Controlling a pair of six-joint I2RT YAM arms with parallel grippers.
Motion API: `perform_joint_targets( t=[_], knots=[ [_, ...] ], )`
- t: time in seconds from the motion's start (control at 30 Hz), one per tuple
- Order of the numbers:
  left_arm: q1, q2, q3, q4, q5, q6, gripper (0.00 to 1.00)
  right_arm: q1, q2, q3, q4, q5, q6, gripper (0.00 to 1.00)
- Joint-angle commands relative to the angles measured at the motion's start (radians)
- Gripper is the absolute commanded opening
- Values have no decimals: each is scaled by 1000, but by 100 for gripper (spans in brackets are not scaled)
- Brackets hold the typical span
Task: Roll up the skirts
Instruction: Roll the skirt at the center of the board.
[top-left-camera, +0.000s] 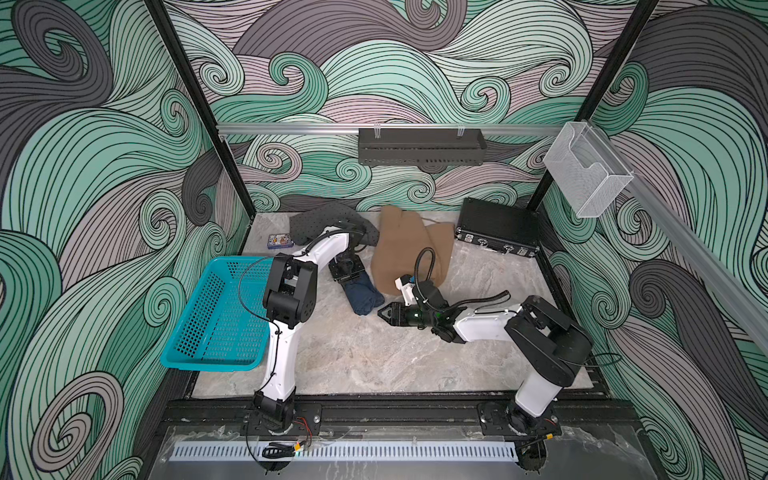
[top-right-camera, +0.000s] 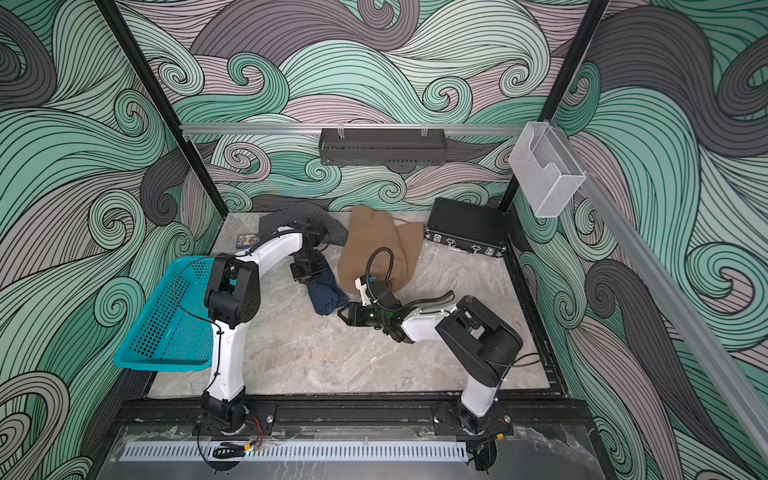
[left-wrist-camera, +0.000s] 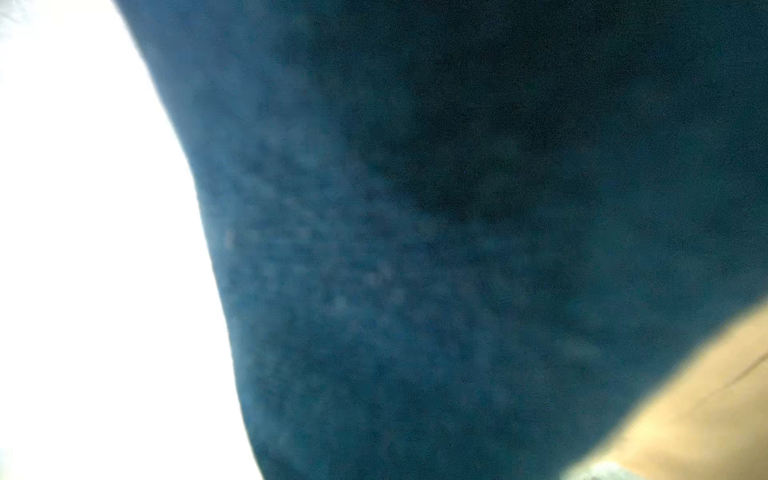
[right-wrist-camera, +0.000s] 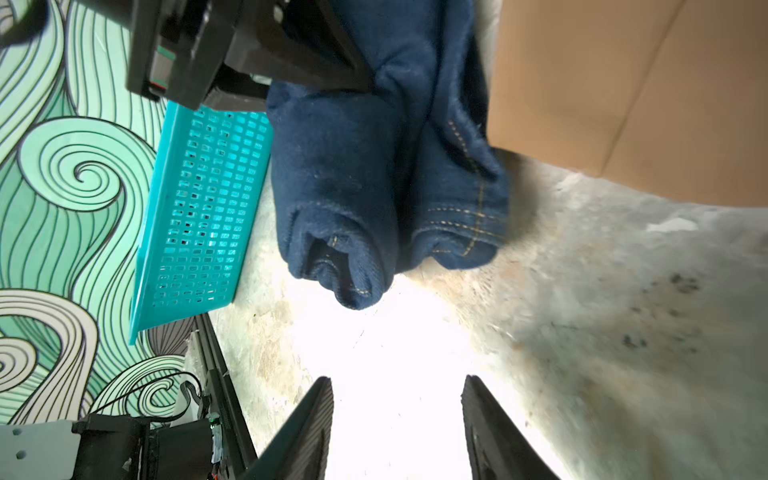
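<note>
denim skirt (right-wrist-camera: 340, 187) looks thick, soft, springy, rolled just beside the tan skirt (right-wrist-camera: 623, 83); pinch it mid-roll. right hand (right-wrist-camera: 397, 378) spread, empty; left hand (top-left-camera: 348, 274): cannot tell.

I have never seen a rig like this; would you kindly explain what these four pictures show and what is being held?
Two robot arms work over a stone-patterned table, each ending in a two-fingered claw. Two pictures look down from overhead; the other two come from cameras on the arms' wrists. Three skirts lie on the table: a denim skirt bundled into a roll, a tan skirt and a dotted grey skirt, both unrolled. A teal basket and a black case sit at the sides. The left claw is down on the denim skirt; its camera sees mostly blurred blue cloth, so a grip is unclear. The right claw is open and empty.
</note>
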Motion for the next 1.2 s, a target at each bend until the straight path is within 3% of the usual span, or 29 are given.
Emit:
perform_joint_targets(
  t=[0.0,0.1,0.2,0.5,0.6,0.67,0.83,0.97,1.17],
  knots=[
    [22,94,-37,-116,-140,-9,0,-4,-5,130,-221,40,-1,51],
    [18,100,-14,-146,-122,-6,0,-12,29,203,-246,41,62,53],
    [18,96,-13,-164,-128,-2,0,-26,109,307,-266,-42,93,52],
    [12,107,12,-235,-141,37,0,-27,287,456,-277,-137,46,57],
    [11,111,22,-254,-139,41,0,-27,297,430,-205,-160,59,50],
    [10,117,39,-268,-135,43,0,-27,302,401,-142,-174,83,37],
    [12,132,103,-293,-110,40,12,-32,357,379,-100,-192,158,2],
    [13,134,170,-322,-116,46,23,-64,380,342,-130,-141,185,0],
    [28,121,249,-312,-76,74,56,-93,433,349,-183,-132,146,0]
  ],
)
